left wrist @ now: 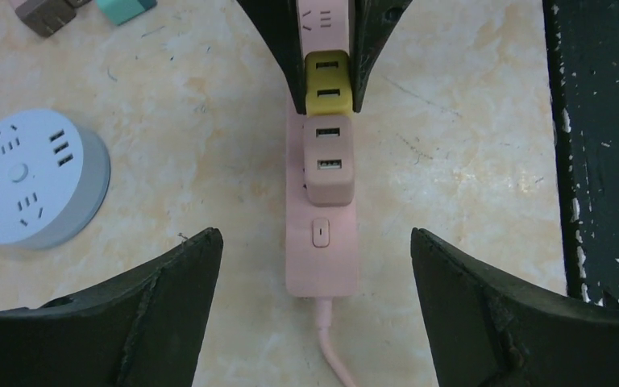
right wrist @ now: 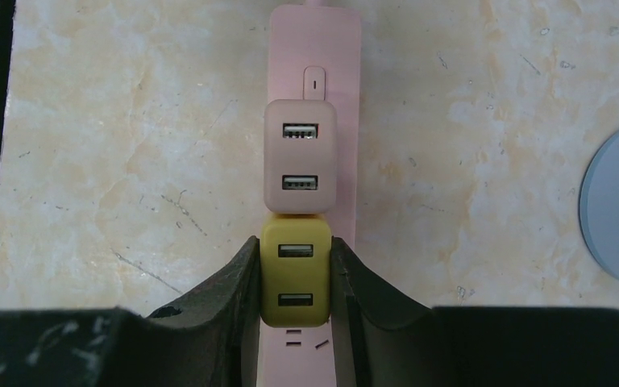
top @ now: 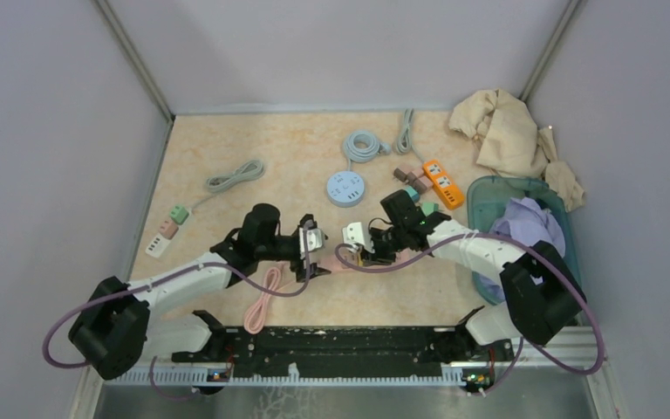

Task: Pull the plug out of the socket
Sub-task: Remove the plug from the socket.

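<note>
A pink power strip (left wrist: 322, 258) lies on the table with a yellow USB plug (right wrist: 294, 274) and a pink USB plug (right wrist: 301, 157) seated in it side by side. My right gripper (right wrist: 294, 250) is shut on the yellow plug, one finger on each side. In the left wrist view the yellow plug (left wrist: 328, 81) shows between those black fingers, beside the pink plug (left wrist: 329, 161). My left gripper (left wrist: 314, 235) is open, its jaws wide apart on either side of the strip's switch end without touching it. In the top view both grippers, left (top: 314, 253) and right (top: 368, 253), meet at the table's middle.
A round blue-white socket (top: 345, 188) lies just beyond the grippers. An orange strip (top: 443, 182) and loose adapters lie at the right, a teal basket (top: 523, 185) with cloth beside them. Adapters (top: 167, 229) lie at the left. The pink cable (top: 266, 301) runs toward the black rail (top: 314, 345).
</note>
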`<state>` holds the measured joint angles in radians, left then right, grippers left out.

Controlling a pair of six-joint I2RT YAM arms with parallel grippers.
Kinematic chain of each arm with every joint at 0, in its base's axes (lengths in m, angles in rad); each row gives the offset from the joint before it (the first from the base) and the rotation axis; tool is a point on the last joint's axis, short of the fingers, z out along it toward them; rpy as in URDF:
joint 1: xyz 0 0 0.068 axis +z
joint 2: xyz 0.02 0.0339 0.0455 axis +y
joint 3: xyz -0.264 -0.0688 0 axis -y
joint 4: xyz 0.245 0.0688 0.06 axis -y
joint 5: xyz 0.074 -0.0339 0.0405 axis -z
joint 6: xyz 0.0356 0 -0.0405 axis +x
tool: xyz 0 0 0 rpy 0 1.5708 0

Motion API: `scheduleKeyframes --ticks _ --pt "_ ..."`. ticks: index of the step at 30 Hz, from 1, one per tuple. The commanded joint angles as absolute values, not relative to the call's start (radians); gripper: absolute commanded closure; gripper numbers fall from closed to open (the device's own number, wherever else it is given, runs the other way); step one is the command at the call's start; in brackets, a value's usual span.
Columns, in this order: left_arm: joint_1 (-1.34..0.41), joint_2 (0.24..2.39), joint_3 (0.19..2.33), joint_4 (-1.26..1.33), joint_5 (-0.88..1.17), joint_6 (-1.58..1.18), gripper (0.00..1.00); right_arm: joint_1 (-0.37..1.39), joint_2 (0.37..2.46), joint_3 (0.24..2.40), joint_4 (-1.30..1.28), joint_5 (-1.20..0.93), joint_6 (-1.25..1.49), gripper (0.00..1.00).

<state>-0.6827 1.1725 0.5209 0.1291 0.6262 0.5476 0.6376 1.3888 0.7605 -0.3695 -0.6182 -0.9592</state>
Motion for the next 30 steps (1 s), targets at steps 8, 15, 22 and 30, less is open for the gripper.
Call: scheduleKeyframes --ticks 8,15,22,30 --pt "-0.756 1.44 0.491 0.618 0.737 0.39 0.26 0.611 1.335 0.775 -0.357 -0.659 -0.976 1.0" --pt "-0.824 1.576 0.522 0.706 0.689 0.39 0.36 0.606 1.333 0.773 -0.355 -0.663 -0.972 1.0" --pt "-0.887 1.637 0.531 0.765 0.627 0.348 0.42 0.602 1.338 0.77 -0.357 -0.654 -0.978 1.0" --pt "-0.907 1.687 0.482 0.879 0.562 0.237 0.82 0.595 1.33 0.773 -0.386 -0.685 -1.002 1.0"
